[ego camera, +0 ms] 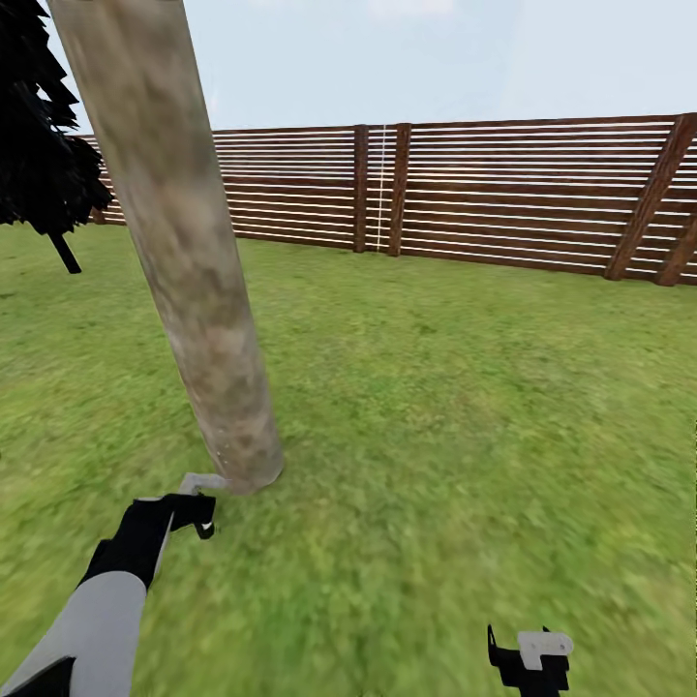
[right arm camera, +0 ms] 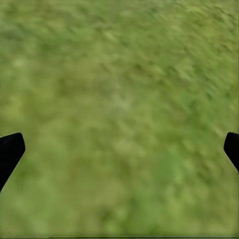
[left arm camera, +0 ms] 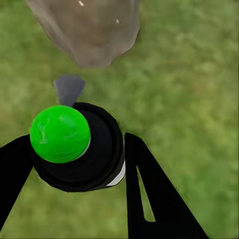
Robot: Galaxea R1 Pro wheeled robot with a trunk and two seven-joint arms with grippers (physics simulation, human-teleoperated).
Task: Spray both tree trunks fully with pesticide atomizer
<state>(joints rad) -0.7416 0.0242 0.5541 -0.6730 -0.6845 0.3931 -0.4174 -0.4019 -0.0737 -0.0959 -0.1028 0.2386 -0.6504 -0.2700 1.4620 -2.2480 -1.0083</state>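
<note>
Left claw [left arm camera: 74, 164] grips pesticide atomizer [left arm camera: 74, 149] beside tree trunk [ego camera: 184, 252].

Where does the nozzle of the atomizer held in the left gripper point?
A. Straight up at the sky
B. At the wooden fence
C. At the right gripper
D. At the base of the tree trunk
D: in the left wrist view the grey nozzle of the atomizer, held in the left gripper, points at the base of the trunk.

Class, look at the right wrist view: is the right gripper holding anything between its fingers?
No. The right gripper is open, with its two dark fingertips far apart and just green grass between them.
</note>
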